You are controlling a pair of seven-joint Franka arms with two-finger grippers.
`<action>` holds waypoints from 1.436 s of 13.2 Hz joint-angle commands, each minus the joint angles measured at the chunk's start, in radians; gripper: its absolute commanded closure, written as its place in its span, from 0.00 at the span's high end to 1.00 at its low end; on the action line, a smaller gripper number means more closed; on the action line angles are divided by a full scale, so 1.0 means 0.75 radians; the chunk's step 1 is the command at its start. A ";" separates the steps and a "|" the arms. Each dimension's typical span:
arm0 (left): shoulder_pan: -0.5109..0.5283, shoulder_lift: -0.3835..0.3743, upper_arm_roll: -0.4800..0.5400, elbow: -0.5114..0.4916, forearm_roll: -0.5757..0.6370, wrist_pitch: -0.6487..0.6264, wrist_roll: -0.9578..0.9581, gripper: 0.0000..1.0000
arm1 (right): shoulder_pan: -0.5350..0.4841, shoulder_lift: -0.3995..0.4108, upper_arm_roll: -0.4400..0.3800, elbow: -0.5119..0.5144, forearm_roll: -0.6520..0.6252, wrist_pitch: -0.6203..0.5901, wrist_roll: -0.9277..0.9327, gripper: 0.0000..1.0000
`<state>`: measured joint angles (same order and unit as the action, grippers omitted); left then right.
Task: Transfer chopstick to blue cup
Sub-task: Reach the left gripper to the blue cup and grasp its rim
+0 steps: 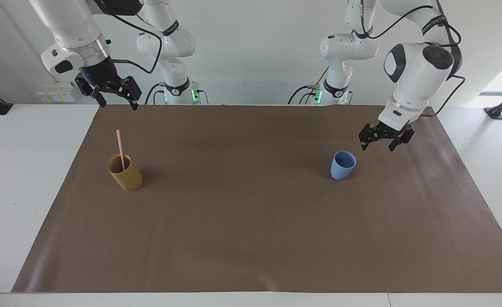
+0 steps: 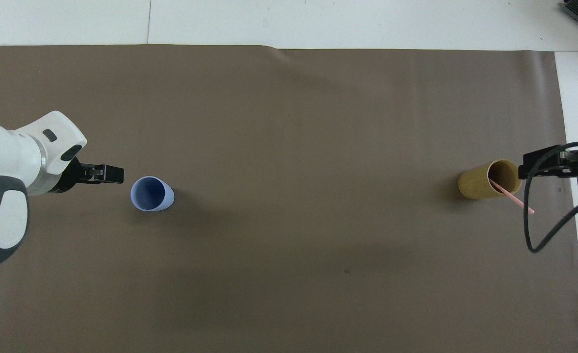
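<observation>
The pale-pink chopstick (image 1: 119,147) stands leaning in a tan-brown cylindrical holder (image 1: 126,175) toward the right arm's end of the table; both also show in the overhead view, the chopstick (image 2: 512,198) and the holder (image 2: 480,184). The light-blue cup (image 1: 342,166) stands upright and empty toward the left arm's end, and shows from above (image 2: 149,193). My left gripper (image 1: 377,148) (image 2: 117,174) is open and empty, well above the mat just beside the cup. My right gripper (image 1: 119,105) is open and empty, held high over the mat close by the holder (image 2: 527,169).
A brown mat (image 1: 251,221) covers most of the white table (image 1: 25,179). A black cable (image 2: 539,235) hangs from the right arm beside the holder. Only the two cups stand on the mat.
</observation>
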<state>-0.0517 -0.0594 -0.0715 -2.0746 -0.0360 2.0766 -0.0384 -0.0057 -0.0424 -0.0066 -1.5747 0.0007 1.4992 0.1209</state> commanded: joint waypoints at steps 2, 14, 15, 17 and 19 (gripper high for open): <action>-0.062 0.042 0.020 -0.130 -0.013 0.149 -0.163 1.00 | -0.009 -0.035 0.001 -0.048 0.017 0.034 -0.043 1.00; -0.107 0.120 0.018 -0.222 -0.015 0.285 -0.268 0.02 | -0.011 -0.037 0.001 -0.050 0.015 0.036 -0.041 1.00; -0.109 0.120 0.018 -0.216 -0.015 0.275 -0.262 0.00 | -0.009 -0.037 0.001 -0.050 0.015 0.036 -0.040 1.00; -0.127 0.130 0.020 -0.181 -0.013 0.269 -0.260 0.00 | -0.009 -0.035 0.001 -0.050 0.015 0.036 -0.038 1.00; -0.130 0.155 0.020 -0.116 -0.011 0.216 -0.235 0.00 | -0.005 -0.035 0.001 -0.046 0.015 0.040 -0.034 1.00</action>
<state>-0.1281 0.0421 -0.0723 -2.2105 -0.0375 2.2730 -0.2325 -0.0056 -0.0434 -0.0065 -1.5768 0.0007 1.4999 0.1209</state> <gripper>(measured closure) 0.952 0.000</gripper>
